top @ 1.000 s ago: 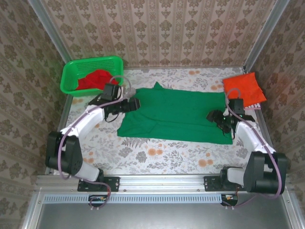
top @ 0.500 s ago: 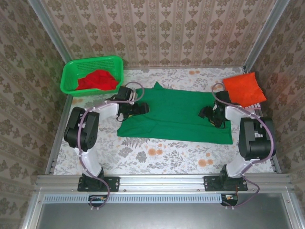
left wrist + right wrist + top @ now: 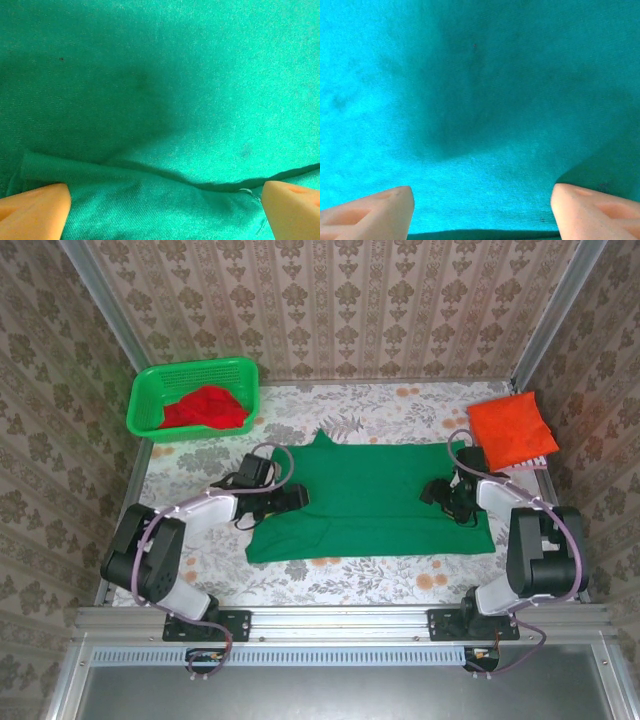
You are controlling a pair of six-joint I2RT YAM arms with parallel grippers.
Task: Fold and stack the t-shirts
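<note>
The green shirt [image 3: 370,502] has slid toward 6 o'clock on the counter [image 3: 200,540] since the earlier frame, and both arms have drawn back with it.
The shirt lies spread flat mid-counter, a sleeve tip at 11 o'clock. The left fingers [image 3: 292,498] rest on its 9 o'clock side and the right fingers [image 3: 436,492] on its 3 o'clock side. In the left wrist view the left fingers [image 3: 32,212] are spread wide on the cloth, with a folded edge running between them. In the right wrist view the right fingers [image 3: 367,212] are likewise spread wide on smooth cloth, pinching nothing. The folded orange shirt [image 3: 512,430] sits at the counter's 2 o'clock corner. The red shirt [image 3: 205,407] is bunched in the basket [image 3: 150,390] at 10 o'clock.
</note>
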